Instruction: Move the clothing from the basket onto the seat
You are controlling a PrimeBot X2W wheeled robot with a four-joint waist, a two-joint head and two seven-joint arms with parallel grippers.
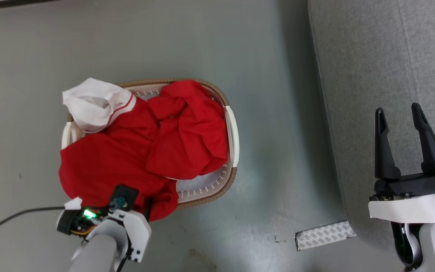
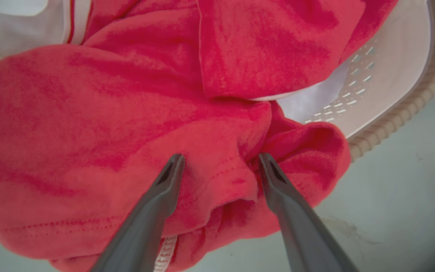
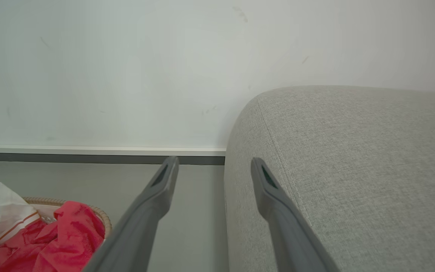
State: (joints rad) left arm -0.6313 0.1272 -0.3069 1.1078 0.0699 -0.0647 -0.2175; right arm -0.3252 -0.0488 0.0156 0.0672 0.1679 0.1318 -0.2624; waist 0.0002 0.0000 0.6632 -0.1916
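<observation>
Now clothing (image 1: 142, 151) heaped in basket (image 1: 233, 139), centre-left of head frame, one fold spilling over lower rim. Looks soft, light, limp. Left jaws spread, straddling bunched fold: pinch there. Right jaws spread, empty, by seat (image 1: 372, 75), right of frame

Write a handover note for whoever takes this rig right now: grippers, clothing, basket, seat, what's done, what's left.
Left gripper: open, down at the clothing, fingers either side of a red fold near the front edge of the basket; not closed yet.
Right gripper: open, holding nothing, by the edge of the seat.
Clothing: both red pieces in the basket on the floor, one hanging over its rim.
Done: no piece moved.
Left: grip, lift and carry each piece to the seat.
</observation>
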